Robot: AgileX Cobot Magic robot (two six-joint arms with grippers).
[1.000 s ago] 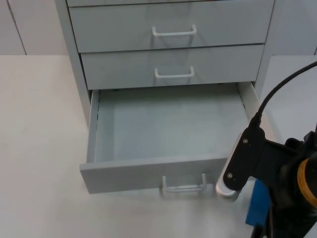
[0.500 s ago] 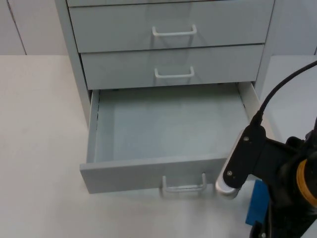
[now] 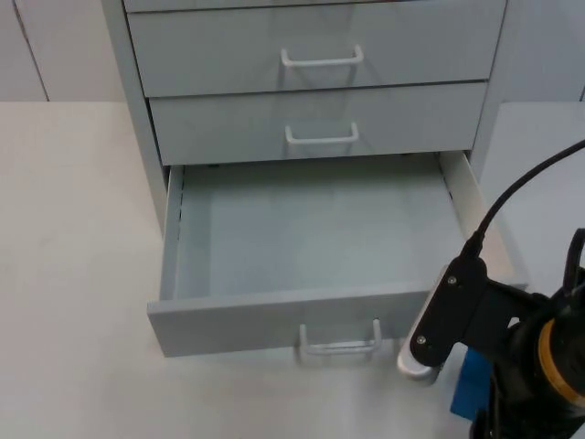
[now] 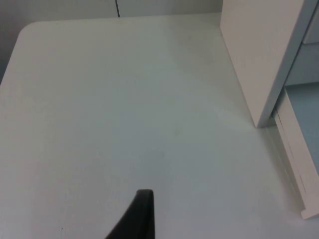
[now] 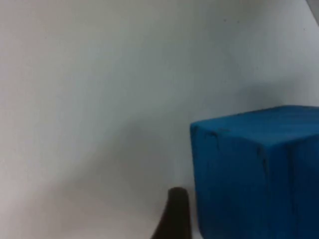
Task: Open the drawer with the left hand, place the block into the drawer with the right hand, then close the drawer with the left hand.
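One drawer (image 3: 302, 247) open, bottom of the cabinet (image 3: 311, 82).
Blue block (image 3: 473, 384) on the table (image 3: 73, 274) beside the drawer's front corner, under the right gripper (image 5: 172, 214); grip impossible to tell. Left gripper (image 4: 137, 214) over bare table, likewise.

No text, label, brand, number or sign is showing legibly anywhere in these views; every surface is appearing unmarked.

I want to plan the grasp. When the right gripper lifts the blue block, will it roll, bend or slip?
The blue block has flat faces and straight edges, so it should probably sit still, not roll. It keeps a crisp cube shape, so likely stiff. Its surface looks matte and slightly creased, perhaps foam: probably light and not slippery.
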